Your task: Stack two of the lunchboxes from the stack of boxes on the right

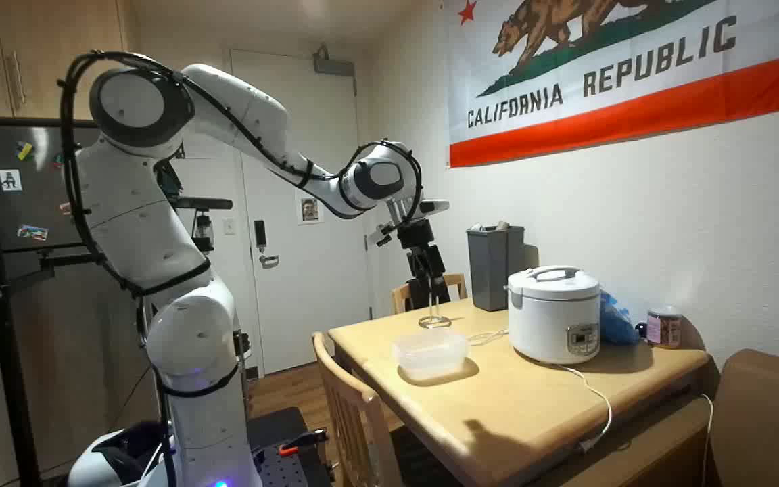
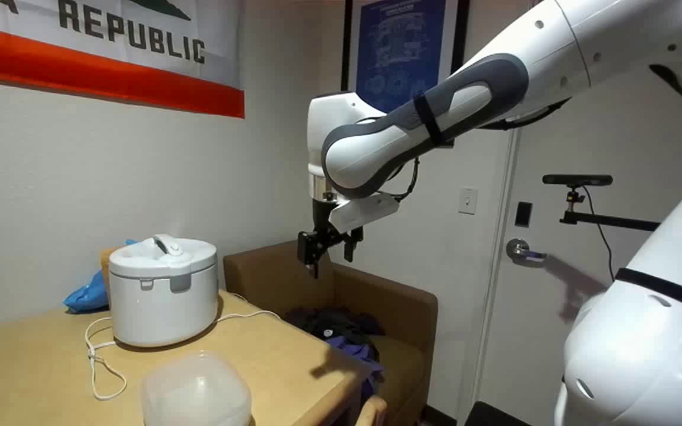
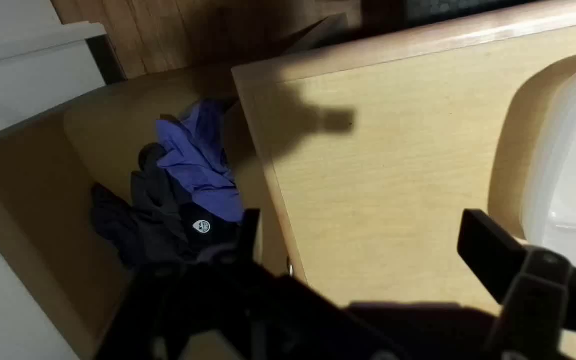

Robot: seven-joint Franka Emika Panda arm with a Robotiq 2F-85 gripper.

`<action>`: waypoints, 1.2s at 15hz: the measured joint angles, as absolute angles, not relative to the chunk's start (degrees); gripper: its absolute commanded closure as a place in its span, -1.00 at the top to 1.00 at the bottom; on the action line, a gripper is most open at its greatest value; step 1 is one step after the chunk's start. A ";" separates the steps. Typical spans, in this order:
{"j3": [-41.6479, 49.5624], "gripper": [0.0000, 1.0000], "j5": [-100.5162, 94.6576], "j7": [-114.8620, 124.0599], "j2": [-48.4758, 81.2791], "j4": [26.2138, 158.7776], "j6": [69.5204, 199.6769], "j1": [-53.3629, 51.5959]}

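Desk (image 1: 531, 402): pale wood, rounded edge. Robot arm (image 1: 153, 247): white and grey, reaching toward the desk, wrist turned down. Jaws spread wide and raised well above the desk; in the wrist view the desk's edge shows between them. Rice cooker (image 1: 555, 321): white, lid down, standing on the desk in both exterior views. Lunchboxes (image 1: 430, 355): translucent, in a single pile on the desk, near the rice cooker — not touching it — and clear of the jaws; layered rims visible in the wrist view, count cannot be told. Labelled jar (image 1: 664, 329): on the desk, near the rice cooker.
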State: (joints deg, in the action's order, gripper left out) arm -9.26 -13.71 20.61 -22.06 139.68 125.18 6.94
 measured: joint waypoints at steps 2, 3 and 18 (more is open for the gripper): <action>-9.15 1.00 -13.71 20.61 -22.06 139.68 125.18 6.82; -9.09 1.00 -13.71 20.61 -22.01 139.65 125.17 6.58; -8.98 1.00 -10.66 19.99 -17.41 133.36 125.17 -0.38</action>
